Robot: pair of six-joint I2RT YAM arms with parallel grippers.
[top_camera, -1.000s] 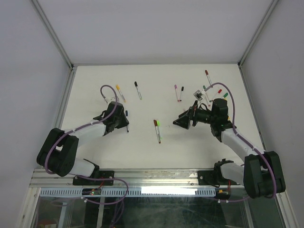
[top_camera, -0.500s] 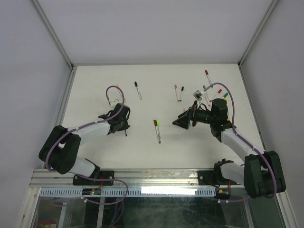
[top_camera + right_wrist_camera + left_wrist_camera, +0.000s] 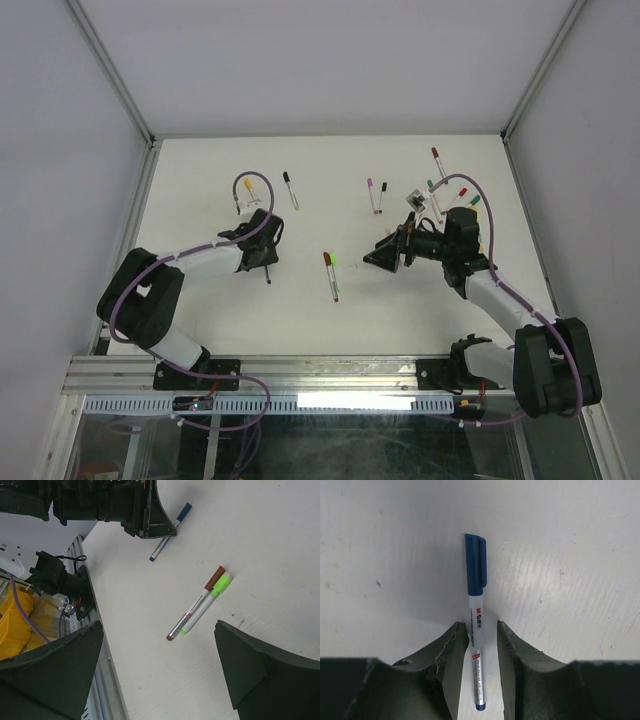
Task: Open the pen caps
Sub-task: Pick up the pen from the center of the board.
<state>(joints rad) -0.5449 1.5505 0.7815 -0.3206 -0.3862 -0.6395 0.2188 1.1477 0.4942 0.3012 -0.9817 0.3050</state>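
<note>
left tool [image 3: 481, 625]: slack astride blue pen [image 3: 476, 617] barrel, not pinching; blue cap [image 3: 476, 570] ahead, exposed for pulling.
right tool [image 3: 159, 625]: agape, empty, free to take a cap.

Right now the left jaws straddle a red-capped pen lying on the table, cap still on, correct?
No, the cap is blue, not red. The left wrist view shows it still on the pen, which lies on the table between the left jaws.

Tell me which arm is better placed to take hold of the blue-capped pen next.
Left, I'd say. The left gripper straddles the blue-capped pen, one finger on each side of its barrel, jaws slightly apart. The right gripper hangs open farther off, near the brown and green pens.
</note>
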